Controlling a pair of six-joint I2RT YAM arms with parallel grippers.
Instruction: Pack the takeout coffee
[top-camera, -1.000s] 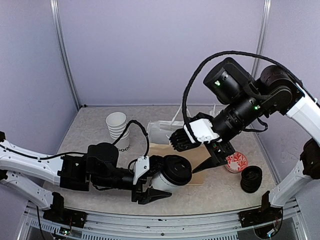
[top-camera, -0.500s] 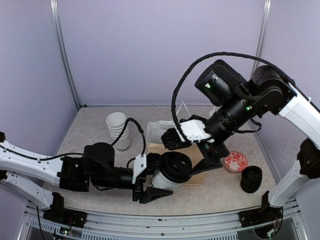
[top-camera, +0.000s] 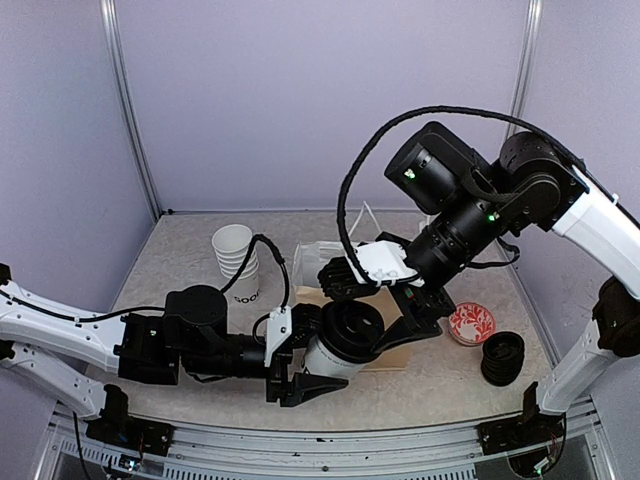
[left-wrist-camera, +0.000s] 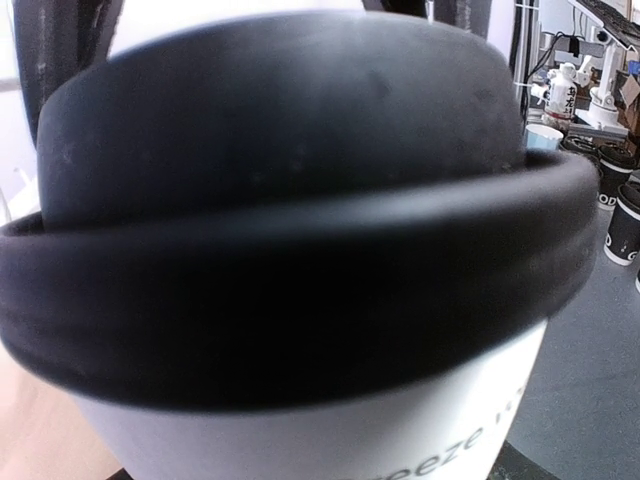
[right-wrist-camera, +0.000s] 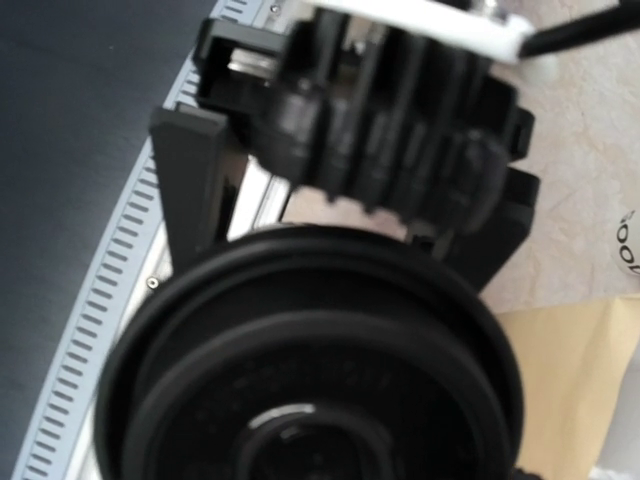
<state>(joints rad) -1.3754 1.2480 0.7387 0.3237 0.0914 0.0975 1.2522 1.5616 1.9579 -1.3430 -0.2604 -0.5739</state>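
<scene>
Coffee cup (top-camera: 326, 360) sits tilted near the front centre of the table, clamped between the jaws of the left gripper (top-camera: 308, 355). Its tapered paper wall is white with black lettering, and it is capped by a round black lid (top-camera: 350, 330) with a raised dome and a thick rim. The right gripper (top-camera: 385, 300) hangs just above the lid, jaws spread apart, gripping nothing. Brown paper (right-wrist-camera: 580, 380) lies beside the cup

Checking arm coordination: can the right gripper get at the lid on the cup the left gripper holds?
Likely yes: the right gripper hangs open beside the black lid, nothing visibly between them.
</scene>
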